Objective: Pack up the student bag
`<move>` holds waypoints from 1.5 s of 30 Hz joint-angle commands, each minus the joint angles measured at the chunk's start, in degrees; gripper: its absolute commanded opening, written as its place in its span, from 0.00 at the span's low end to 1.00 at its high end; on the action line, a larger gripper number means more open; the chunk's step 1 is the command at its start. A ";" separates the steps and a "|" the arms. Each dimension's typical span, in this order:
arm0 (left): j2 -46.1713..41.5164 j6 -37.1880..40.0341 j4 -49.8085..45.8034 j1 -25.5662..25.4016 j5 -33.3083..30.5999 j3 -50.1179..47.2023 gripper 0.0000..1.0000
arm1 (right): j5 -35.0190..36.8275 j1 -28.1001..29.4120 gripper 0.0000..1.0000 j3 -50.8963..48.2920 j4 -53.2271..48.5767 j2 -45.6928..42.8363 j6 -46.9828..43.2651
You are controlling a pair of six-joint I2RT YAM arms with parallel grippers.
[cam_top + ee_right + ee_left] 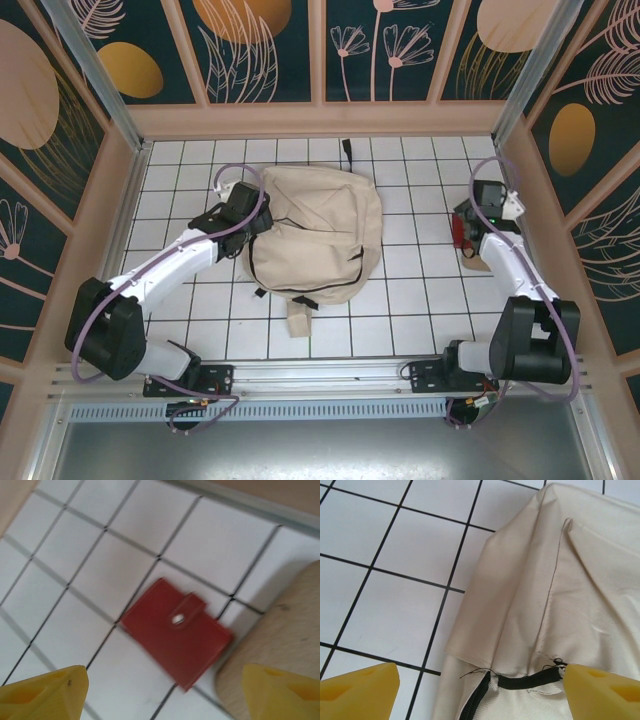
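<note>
**Hazards with both arms poised, ordered from the near edge to the far wall.**

- **Strap:** Nearest the arm bases, a loose strap (298,318) of the bag (315,225) trails toward the near edge of the worktop (420,300). Any drag on the bag could snag or fold it under.
- **Bag:** It lies slumped on the worktop, left of centre. Whether its main zip is open cannot be told.
- **Left end effector:** The left end effector (240,205) sits at the bag's left edge with jaws wide and nothing held. In the left wrist view a cloth fold and the zip end (479,697) lie between its fingertips (360,690). Closing here may pinch only loose cloth. The fabric would then slip, or the whole bag would slide rather than open.
- **Right end effector:** The right end effector (160,690) hangs over a red wallet (177,630) on the right of the worktop, well apart from the bag. Its jaws are wide and it holds nothing.
- **Wallet:** It lies flat on the tiles with one corner at a tan object (280,630), though contact between them cannot be told. A thin, flat item gives the fingers little to catch. One finger may land on the tan object, or it may push the wallet aside.
- **Loop:** Farthest, the black loop (350,155) marks the bag's far end. The soft body offers no rigid mouth, so it could collapse when the wallet arrives
</note>
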 commanded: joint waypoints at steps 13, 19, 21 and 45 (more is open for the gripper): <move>-0.92 1.80 0.12 0.72 -0.34 1.42 0.90 | -4.94 -16.08 0.99 -6.34 0.18 5.85 2.50; -0.83 2.28 0.03 0.78 -0.41 1.41 0.90 | -7.29 -17.24 0.99 -2.25 1.64 11.58 0.17; -0.75 2.36 0.03 0.85 -0.33 1.45 0.90 | -7.25 -17.42 0.99 -0.43 1.63 13.47 0.30; 0.83 1.99 0.19 0.86 1.64 2.73 0.91 | -7.92 -15.45 0.73 -2.64 0.27 14.88 -3.13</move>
